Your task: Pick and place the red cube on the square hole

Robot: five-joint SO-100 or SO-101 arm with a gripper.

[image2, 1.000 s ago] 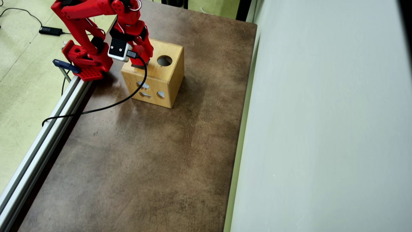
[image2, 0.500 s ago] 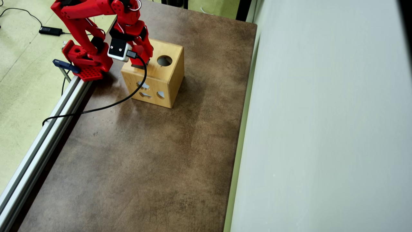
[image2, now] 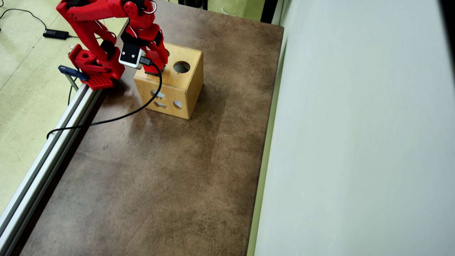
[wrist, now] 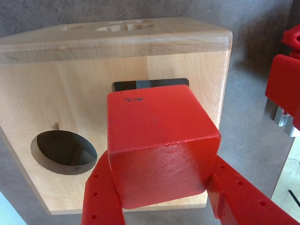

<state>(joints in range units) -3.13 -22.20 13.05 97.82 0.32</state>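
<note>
In the wrist view the red cube (wrist: 159,140) fills the middle, clamped between my gripper's (wrist: 161,166) two red fingers (wrist: 101,192). Right behind it lies the top face of the light wooden box (wrist: 70,93). The dark square hole (wrist: 150,85) shows only as a narrow strip past the cube's far edge; the cube hides the remainder. A round hole (wrist: 61,150) is to the left. In the overhead view the gripper (image2: 156,65) hangs over the left part of the box (image2: 177,89) top, and the cube cannot be made out among the red parts.
The box stands near the table's far left, by the red arm base (image2: 96,71). An aluminium rail (image2: 53,142) runs along the left edge, and a black cable (image2: 117,115) loops from the wrist camera across it. A pale wall panel (image2: 355,142) bounds the right side.
In the overhead view the gripper has stayed in place over the box top. The box has not moved.
</note>
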